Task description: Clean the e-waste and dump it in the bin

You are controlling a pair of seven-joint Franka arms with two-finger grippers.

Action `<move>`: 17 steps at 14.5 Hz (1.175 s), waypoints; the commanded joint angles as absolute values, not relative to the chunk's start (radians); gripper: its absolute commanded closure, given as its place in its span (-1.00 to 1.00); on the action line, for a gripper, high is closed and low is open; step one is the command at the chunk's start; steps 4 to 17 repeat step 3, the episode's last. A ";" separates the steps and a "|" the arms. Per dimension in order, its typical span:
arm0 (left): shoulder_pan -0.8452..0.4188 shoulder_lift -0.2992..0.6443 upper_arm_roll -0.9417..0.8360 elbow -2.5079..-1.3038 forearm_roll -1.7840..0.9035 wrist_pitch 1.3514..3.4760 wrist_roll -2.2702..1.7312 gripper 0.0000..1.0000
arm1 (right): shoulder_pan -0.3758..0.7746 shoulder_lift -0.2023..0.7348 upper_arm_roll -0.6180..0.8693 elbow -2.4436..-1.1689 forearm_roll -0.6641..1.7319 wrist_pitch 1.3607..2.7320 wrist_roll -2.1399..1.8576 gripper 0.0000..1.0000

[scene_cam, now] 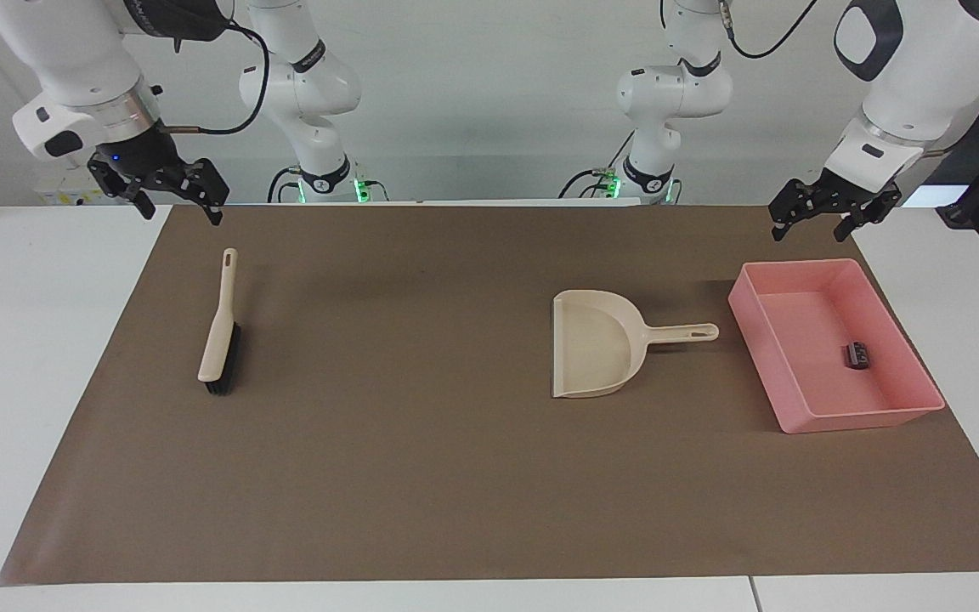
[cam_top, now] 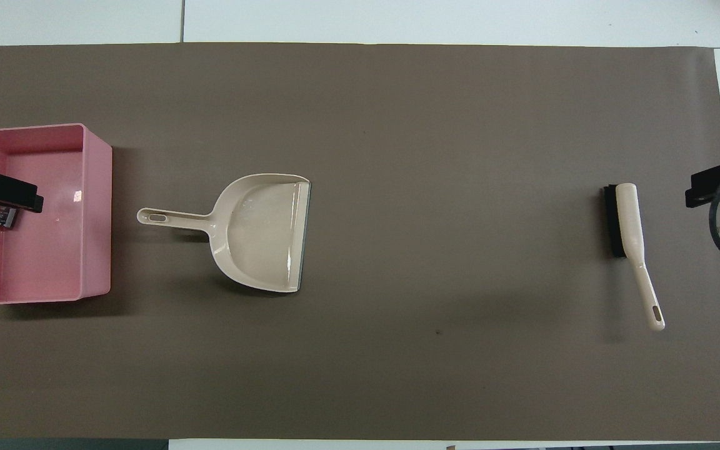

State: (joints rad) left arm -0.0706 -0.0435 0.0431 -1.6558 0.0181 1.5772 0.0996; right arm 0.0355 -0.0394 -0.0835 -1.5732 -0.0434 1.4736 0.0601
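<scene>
Dark e-waste piece in bin

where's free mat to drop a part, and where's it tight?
Widest bare brown mat: between the beige brush with black bristles and the beige plastic dustpan. The whole strip farther from the robots than both is bare too. Tight: the gap between the dustpan's handle and the pink plastic bin.

- The shallow pink plastic bin sits at the left arm's end of the brown table mat.
- A stubby dark piece of e-waste lies in it.
- The beige plastic dustpan with a handle lies beside the bin, handle toward it.
- The beige brush with black bristles lies well apart, at the right arm's end.
</scene>
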 commanded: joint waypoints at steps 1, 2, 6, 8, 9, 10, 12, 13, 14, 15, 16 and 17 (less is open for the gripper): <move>-0.077 -0.071 0.044 -1.687 0.035 1.592 0.087 -0.99 | 0.026 -0.044 -0.077 -1.582 -0.046 1.480 0.069 -1.00; -0.077 -0.071 0.044 -1.687 0.035 1.592 0.087 -0.99 | 0.026 -0.043 -0.077 -1.582 -0.046 1.480 0.069 -1.00; -0.077 -0.071 0.044 -1.687 0.035 1.591 0.087 -0.99 | 0.026 -0.044 -0.077 -1.582 -0.046 1.480 0.069 -1.00; -0.077 -0.071 0.044 -1.687 0.035 1.591 0.087 -0.99 | 0.026 -0.044 -0.077 -1.582 -0.046 1.480 0.069 -1.00; -0.077 -0.071 0.044 -1.687 0.035 1.591 0.087 -0.99 | 0.026 -0.044 -0.077 -1.582 -0.046 1.480 0.069 -1.00; -0.077 -0.071 0.044 -1.687 0.035 1.591 0.087 -0.99 | 0.026 -0.044 -0.077 -1.582 -0.046 1.480 0.069 -1.00; -0.077 -0.071 0.044 -1.687 0.035 1.591 0.087 -0.99 | 0.026 -0.044 -0.077 -1.582 -0.046 1.480 0.069 -1.00; -0.077 -0.071 0.044 -1.687 0.035 1.591 0.087 -0.99 | 0.026 -0.044 -0.077 -1.582 -0.046 1.480 0.069 -1.00; -0.077 -0.071 0.044 -1.687 0.035 1.591 0.087 -0.99 | 0.026 -0.044 -0.077 -1.582 -0.046 1.480 0.069 -1.00; -0.077 -0.071 0.044 -1.687 0.035 1.591 0.087 -0.99 | 0.026 -0.044 -0.077 -1.582 -0.046 1.480 0.069 -1.00; -0.077 -0.071 0.044 -1.687 0.035 1.591 0.087 -0.99 | 0.026 -0.044 -0.077 -1.582 -0.046 1.480 0.069 -1.00; -0.077 -0.071 0.044 -1.687 0.035 1.591 0.087 -0.99 | 0.026 -0.044 -0.077 -1.582 -0.046 1.480 0.069 -1.00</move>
